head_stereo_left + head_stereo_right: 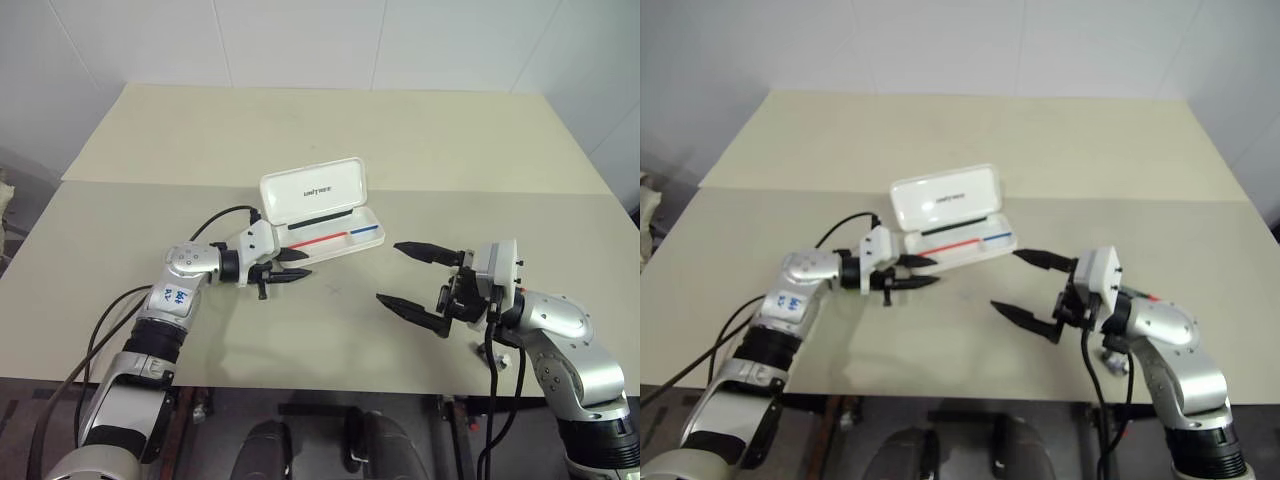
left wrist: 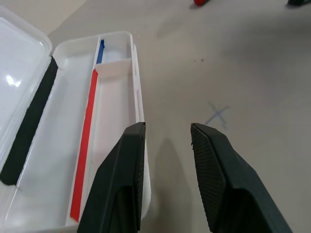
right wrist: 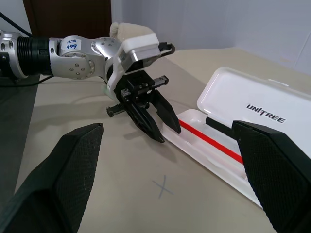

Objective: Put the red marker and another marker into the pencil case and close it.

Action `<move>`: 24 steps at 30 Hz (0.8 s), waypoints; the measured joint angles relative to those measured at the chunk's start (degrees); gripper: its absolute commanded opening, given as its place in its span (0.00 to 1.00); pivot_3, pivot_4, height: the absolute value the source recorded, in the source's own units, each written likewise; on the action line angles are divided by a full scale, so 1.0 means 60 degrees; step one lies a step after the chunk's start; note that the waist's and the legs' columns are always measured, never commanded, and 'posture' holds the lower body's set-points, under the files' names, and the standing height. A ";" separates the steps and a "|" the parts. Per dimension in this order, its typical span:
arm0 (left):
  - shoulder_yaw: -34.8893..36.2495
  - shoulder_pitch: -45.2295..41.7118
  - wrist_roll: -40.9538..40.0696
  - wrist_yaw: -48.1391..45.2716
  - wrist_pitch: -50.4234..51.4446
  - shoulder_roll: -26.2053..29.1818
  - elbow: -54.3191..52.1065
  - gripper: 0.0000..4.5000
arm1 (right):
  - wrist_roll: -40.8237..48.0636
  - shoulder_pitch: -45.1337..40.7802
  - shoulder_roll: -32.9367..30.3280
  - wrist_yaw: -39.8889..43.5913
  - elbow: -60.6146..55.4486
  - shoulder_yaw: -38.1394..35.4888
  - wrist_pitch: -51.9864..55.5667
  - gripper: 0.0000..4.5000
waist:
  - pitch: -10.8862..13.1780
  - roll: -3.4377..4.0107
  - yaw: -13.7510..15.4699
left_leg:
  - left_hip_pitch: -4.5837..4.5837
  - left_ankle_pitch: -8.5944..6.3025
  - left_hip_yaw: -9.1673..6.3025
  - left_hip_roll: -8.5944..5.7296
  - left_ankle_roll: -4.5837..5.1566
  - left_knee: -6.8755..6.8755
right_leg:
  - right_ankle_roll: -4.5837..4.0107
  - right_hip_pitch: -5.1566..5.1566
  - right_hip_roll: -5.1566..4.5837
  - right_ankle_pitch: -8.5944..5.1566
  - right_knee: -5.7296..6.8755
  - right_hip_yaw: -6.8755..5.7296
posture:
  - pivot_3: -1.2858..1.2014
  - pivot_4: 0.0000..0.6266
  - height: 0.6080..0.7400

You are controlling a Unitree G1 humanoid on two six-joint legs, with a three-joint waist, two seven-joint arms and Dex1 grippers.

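Observation:
The pencil case (image 1: 335, 240) lies open in the middle of the table, its lid (image 1: 310, 190) standing up behind the tray. The tray (image 2: 114, 121) holds nothing but its red, blue and black stripes. My left gripper (image 1: 309, 264) hovers at the tray's near left end, its fingers (image 2: 124, 165) a narrow gap apart with nothing between them. My right gripper (image 1: 388, 272) is spread wide and empty to the right of the case, pointing toward the left gripper (image 3: 160, 131). A small red streak (image 1: 1150, 297) beside my right arm may be the red marker. Another marker is out of view.
The beige table (image 1: 330, 130) stretches well beyond the case, with a seam across it. A small blue X (image 2: 216, 115) is drawn on the surface just in front of the case. A black cable (image 1: 215, 220) loops off my left wrist.

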 measured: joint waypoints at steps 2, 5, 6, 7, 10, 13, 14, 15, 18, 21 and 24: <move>-0.0001 -0.0013 0.0070 -0.0008 -0.0009 -0.0003 0.0013 0.33 | -0.0014 -0.0004 0.0058 -0.0065 -0.0012 0.0028 -0.0012 1.00 | 0.0000 0.0000 0.0005 | -0.0001 0.0000 0.0005 0.0000 0.0000 0.0004 | 0.0000 -0.0004 -0.0001 0.0000 0.0006 -0.0001 | 0.52 0.24 1.00; -0.0046 -0.0237 0.0251 0.0051 -0.0048 -0.0066 0.0229 0.33 | -0.0062 -0.0012 0.0134 -0.0165 -0.0018 0.0047 -0.0021 1.00 | 0.0000 -0.0001 0.0008 | 0.0000 0.0000 0.0011 -0.0001 0.0001 0.0012 | 0.0000 -0.0006 -0.0003 0.0000 0.0016 0.0002 | 0.52 0.24 1.00; -0.0050 -0.0336 0.0295 0.0125 -0.0053 -0.0137 0.0348 0.33 | -0.0067 -0.0026 0.0180 -0.0194 -0.0027 0.0084 -0.0023 1.00 | 0.0000 -0.0001 0.0015 | 0.0000 0.0000 0.0012 -0.0001 0.0001 0.0014 | 0.0000 -0.0006 -0.0003 0.0000 0.0022 0.0003 | 0.52 0.24 1.00; -0.0054 -0.0381 0.0338 0.0182 -0.0061 -0.0212 0.0383 0.33 | -0.0068 -0.0029 0.0217 -0.0216 -0.0059 0.0127 -0.0024 1.00 | 0.0000 -0.0001 0.0020 | 0.0000 0.0000 0.0011 -0.0001 0.0001 0.0015 | 0.0000 -0.0007 -0.0004 0.0000 0.0023 0.0003 | 0.52 0.24 1.00; -0.0069 -0.0479 0.0377 0.0226 -0.0062 -0.0385 0.0435 0.33 | -0.0071 -0.0030 0.0234 -0.0290 -0.0140 0.0224 -0.0035 1.00 | 0.0000 -0.0001 0.0012 | -0.0003 0.0000 0.0016 -0.0001 0.0002 0.0013 | 0.0000 -0.0015 -0.0004 0.0000 0.0024 0.0008 | 0.52 0.24 1.00; -0.0084 -0.0593 0.0413 0.0219 -0.0051 -0.0393 0.0473 0.33 | -0.0074 -0.0029 0.0235 -0.0375 -0.0148 0.0242 -0.0048 1.00 | 0.0000 -0.0001 0.0002 | -0.0003 0.0000 0.0026 -0.0002 0.0002 0.0012 | 0.0000 -0.0023 -0.0001 0.0000 0.0031 0.0014 | 0.52 0.24 1.00; -0.0127 -0.0628 0.0439 0.0213 -0.0031 -0.0393 0.0499 0.33 | -0.0074 -0.0030 0.0235 -0.0393 -0.0148 0.0242 -0.0053 1.00 | 0.0000 -0.0001 -0.0005 | -0.0003 0.0000 0.0032 -0.0002 0.0002 0.0013 | 0.0000 -0.0028 0.0000 0.0000 0.0036 0.0018 | 0.52 0.24 1.00; -0.0190 -0.0653 0.0473 0.0209 -0.0004 -0.0393 0.0528 0.33 | -0.0074 -0.0034 0.0235 -0.0411 -0.0148 0.0242 -0.0057 1.00 | 0.0000 -0.0001 -0.0005 | -0.0001 0.0000 0.0036 -0.0002 0.0002 0.0013 | 0.0000 -0.0029 0.0000 0.0000 0.0039 0.0021 | 0.52 0.24 1.00; -0.0317 -0.0680 0.0595 0.0216 0.0172 -0.0396 0.0640 0.33 | -0.0074 -0.0100 0.0235 -0.0459 -0.0150 0.0242 -0.0084 1.00 | 0.0000 -0.0001 -0.0001 | -0.0002 0.0000 0.0045 -0.0002 0.0002 0.0020 | 0.0000 -0.0041 0.0001 0.0000 0.0053 0.0031 | 0.52 0.24 1.00; -0.0396 -0.0927 0.0752 0.0311 0.0462 -0.0400 0.0758 0.33 | -0.0073 -0.0181 0.0235 -0.0501 -0.0156 0.0242 -0.0135 1.00 | 0.0000 -0.0002 0.0004 | -0.0002 0.0001 0.0048 -0.0003 0.0003 0.0026 | 0.0000 -0.0043 0.0001 0.0000 0.0060 0.0036 | 0.52 0.24 1.00; -0.0440 -0.1118 0.0861 0.0447 0.0615 -0.0453 0.0833 0.33 | -0.0073 -0.0195 0.0234 -0.0542 -0.0174 0.0242 -0.0170 1.00 | 0.0000 -0.0002 0.0003 | -0.0002 0.0001 0.0049 -0.0002 0.0003 0.0024 | 0.0000 -0.0044 0.0001 0.0000 0.0059 0.0042 | 0.52 0.24 1.00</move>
